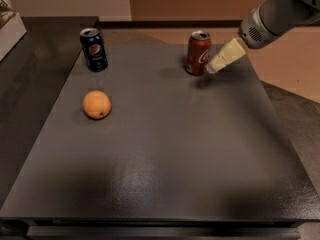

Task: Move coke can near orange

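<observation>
The coke can (198, 52), red with white script and a silver top, stands upright at the back of the dark table, right of centre. The orange (96, 104) lies on the table's left side, well apart from the can. My gripper (212, 68) reaches in from the upper right on a grey arm; its cream-coloured tip hangs just to the right of the coke can, close beside it and a little above the table. It holds nothing.
A dark blue Pepsi can (93, 49) stands upright at the back left, behind the orange. The dark table (165, 154) ends in a front edge at the bottom. A pale box corner (9, 24) sits at the far left.
</observation>
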